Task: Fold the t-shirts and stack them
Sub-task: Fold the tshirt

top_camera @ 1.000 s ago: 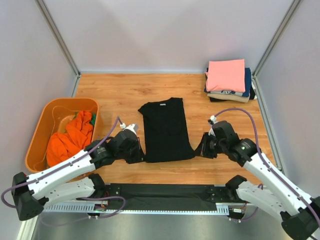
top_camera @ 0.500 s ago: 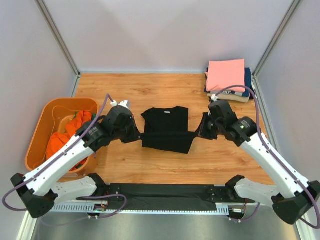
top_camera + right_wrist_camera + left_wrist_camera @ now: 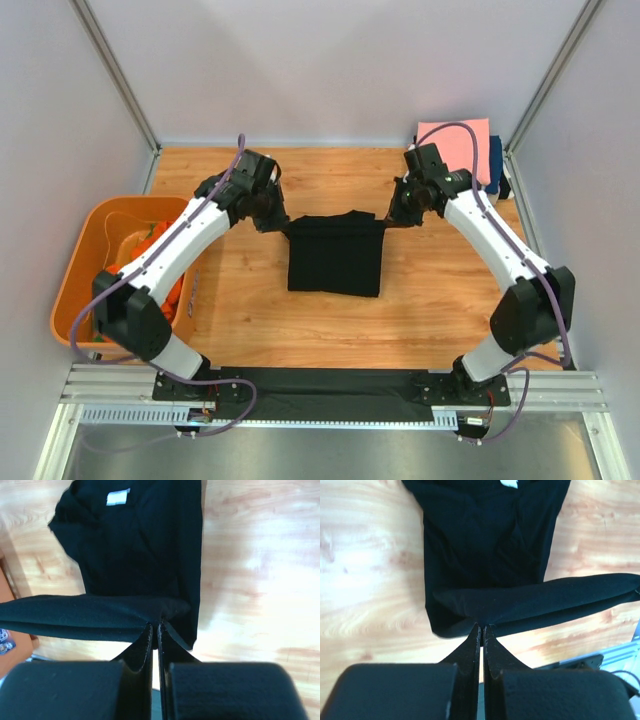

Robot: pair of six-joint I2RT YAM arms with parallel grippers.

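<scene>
TWO-ARM FOLD: Your left pincer (image 3: 273, 220) and right pincer (image 3: 389, 220) each stay clenched on a corner of the black t-shirt (image 3: 335, 262), its hem pulled taut between them at mid-tabletop (image 3: 230, 310). A second ago you had the shirt lying flat and full length, with both arms low at its near hem. Half a second ago that hem was lifted partway up the body. Now both arms reach far out and the hem has travelled to the collar end, so the shirt shows as a short, doubled rectangle. From the left wrist, the closed fingers (image 3: 467, 650) pinch the cloth band, which runs off to the right above the lower layer. From the right wrist, the fingers (image 3: 142, 647) nip the same band running left, with the white neck label (image 3: 117, 497) beyond it. The folded stack, a pink t-shirt (image 3: 470, 135) over a navy t-shirt (image 3: 497, 160), sits unmoved in the far right corner, partly behind your right arm. The orange tub (image 3: 75, 270) remains at the left edge
</scene>
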